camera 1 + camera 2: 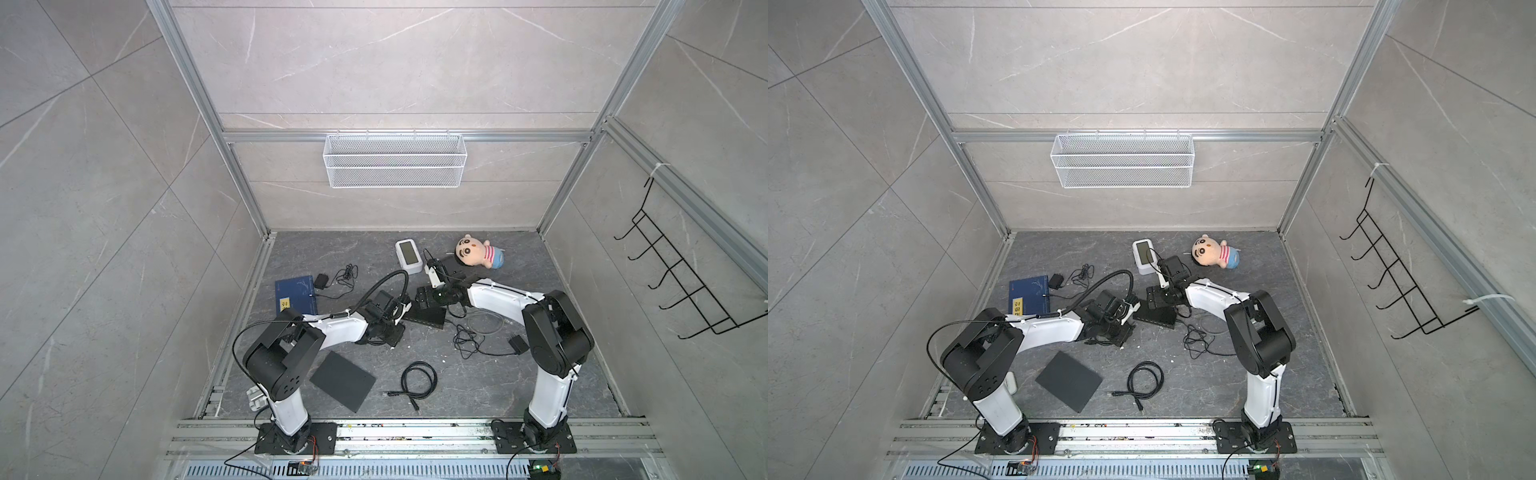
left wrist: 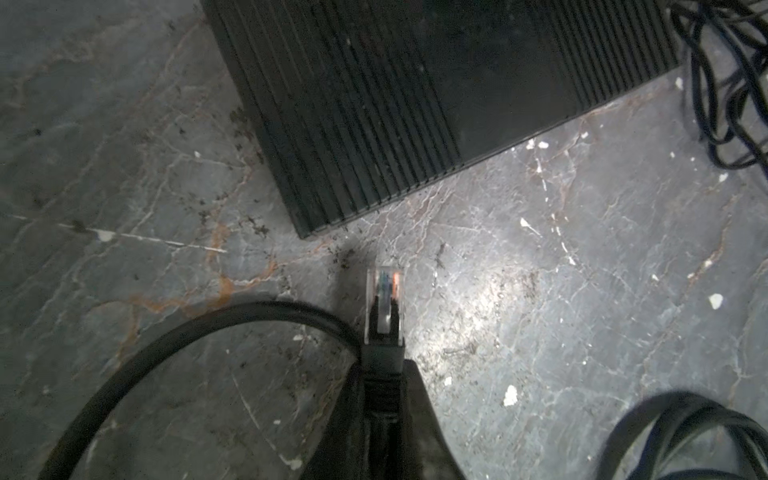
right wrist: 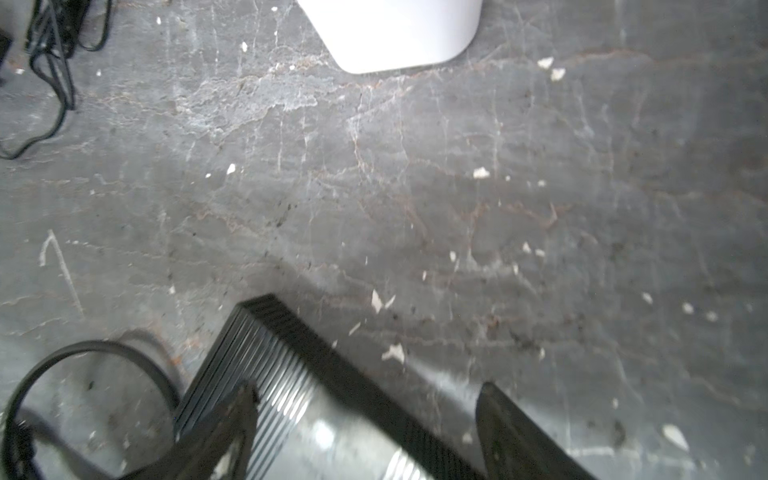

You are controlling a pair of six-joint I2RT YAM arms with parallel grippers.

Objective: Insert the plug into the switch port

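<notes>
– Two arms meet over the counter (image 1: pixel 478 386) in both top views, the black switch (image 1: pixel 429 319) (image 1: pixel 1156 318) between their wrists.
– And the left wrist view?
– Left jaws clamp narrow on the plug (image 2: pixel 384 299) by its black boot; its clear tip aims at the switch's corner, just apart.
– Right wrist view?
– Right jaws wide, one finger over the switch's (image 3: pixel 299 365) ribbed top, the other past its edge.

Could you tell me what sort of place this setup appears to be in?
Probably a robot test cell: an aluminium frame with stone-look panels encloses it, a left arm and right arm are bolted to a front rail, and props such as a plush doll lie scattered.
</notes>
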